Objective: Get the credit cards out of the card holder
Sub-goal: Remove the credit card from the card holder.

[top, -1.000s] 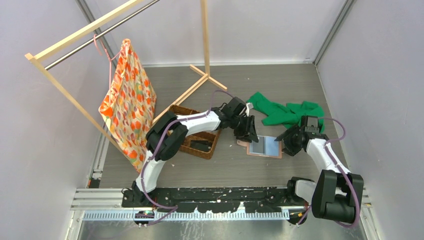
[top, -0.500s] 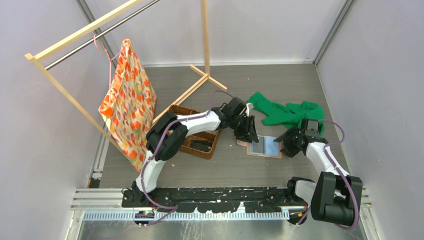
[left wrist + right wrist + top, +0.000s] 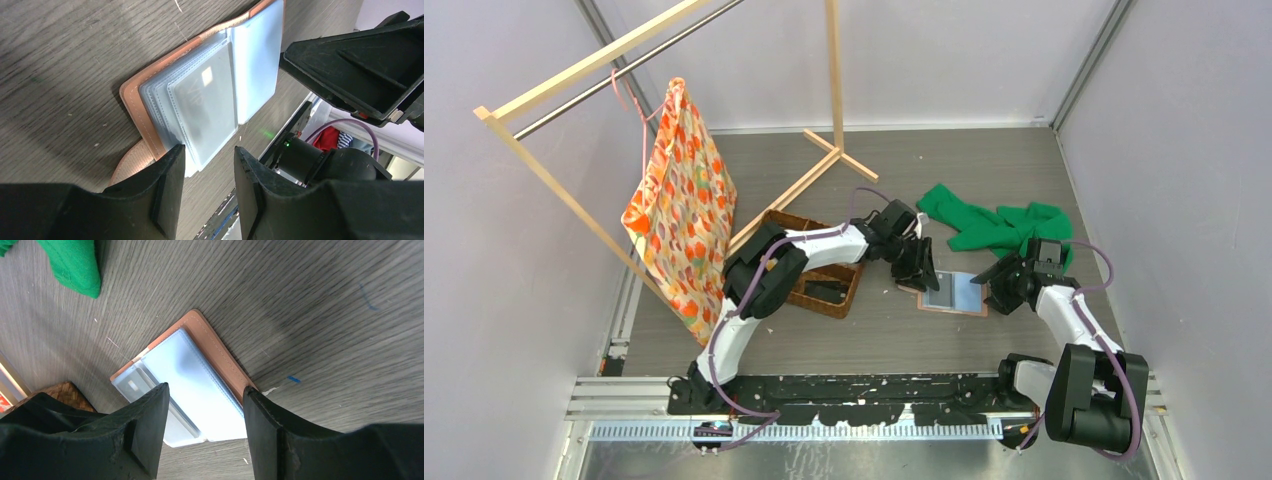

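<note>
The card holder lies opened flat on the grey wood-grain table, between my 2 grippers, just right of the woven basket and near the green cloth. Its cover is salmon-tan and leather-like, with a stitched border that shows as a thin rim around pale blue-grey inner panels. From my left wrist, the card holder shows 1 half filled with frosted plastic sleeves stacked in staggered layers, and the other half is a single plain panel. A rounded strap tab sticks out at the corner beside my finger.

My left gripper hangs over the sleeve side, its jaws parted with only a sleeve corner and bare table in the gap, gripping nothing. My right gripper sits at the opposite edge. Its jaws are spread wide above the plain panel of the card holder and are not closed on it.
</note>
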Motion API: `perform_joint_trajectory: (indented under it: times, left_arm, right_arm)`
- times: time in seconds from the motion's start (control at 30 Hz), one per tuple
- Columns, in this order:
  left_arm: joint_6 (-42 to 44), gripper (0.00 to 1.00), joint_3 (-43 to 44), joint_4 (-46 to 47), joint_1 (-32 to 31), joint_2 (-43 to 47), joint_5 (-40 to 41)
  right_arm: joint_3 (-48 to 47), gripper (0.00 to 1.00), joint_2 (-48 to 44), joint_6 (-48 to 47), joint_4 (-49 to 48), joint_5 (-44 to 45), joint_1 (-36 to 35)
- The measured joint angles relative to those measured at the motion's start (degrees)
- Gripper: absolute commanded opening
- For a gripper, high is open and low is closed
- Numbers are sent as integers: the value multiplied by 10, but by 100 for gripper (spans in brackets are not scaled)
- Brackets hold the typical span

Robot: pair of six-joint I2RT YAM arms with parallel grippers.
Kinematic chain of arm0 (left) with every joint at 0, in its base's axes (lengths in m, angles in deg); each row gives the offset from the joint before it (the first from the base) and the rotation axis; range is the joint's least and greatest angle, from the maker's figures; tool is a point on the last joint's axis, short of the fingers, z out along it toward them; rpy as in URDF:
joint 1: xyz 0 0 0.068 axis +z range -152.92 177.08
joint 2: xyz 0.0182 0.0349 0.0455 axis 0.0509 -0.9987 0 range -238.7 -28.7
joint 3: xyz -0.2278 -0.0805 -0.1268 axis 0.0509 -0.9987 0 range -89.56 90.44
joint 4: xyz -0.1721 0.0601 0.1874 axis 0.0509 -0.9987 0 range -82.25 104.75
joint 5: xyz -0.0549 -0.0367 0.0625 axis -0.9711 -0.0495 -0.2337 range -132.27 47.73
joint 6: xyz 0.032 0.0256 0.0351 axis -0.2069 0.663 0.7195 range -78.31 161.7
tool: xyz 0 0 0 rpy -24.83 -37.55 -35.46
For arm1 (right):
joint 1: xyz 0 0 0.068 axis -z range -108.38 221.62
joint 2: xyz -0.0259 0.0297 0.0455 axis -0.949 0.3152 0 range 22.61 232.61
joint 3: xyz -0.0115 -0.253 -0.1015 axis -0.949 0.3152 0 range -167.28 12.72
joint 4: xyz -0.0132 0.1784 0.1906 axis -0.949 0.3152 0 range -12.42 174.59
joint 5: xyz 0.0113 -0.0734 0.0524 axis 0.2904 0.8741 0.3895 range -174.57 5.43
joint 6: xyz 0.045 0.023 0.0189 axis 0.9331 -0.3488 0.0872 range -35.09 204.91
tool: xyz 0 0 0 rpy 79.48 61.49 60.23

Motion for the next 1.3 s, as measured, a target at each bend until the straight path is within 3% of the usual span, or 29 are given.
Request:
perform_joint_trajectory:
  times: [0.67,1.3]
  left_arm:
    - [-5,42,23,1,0,-16,-19]
    - [-48,42,79,91,-27,-33,-89]
  right_arm:
    - [0,61,0,0,0,0,0]
    - [2,61,-3,1,-1,0,0]
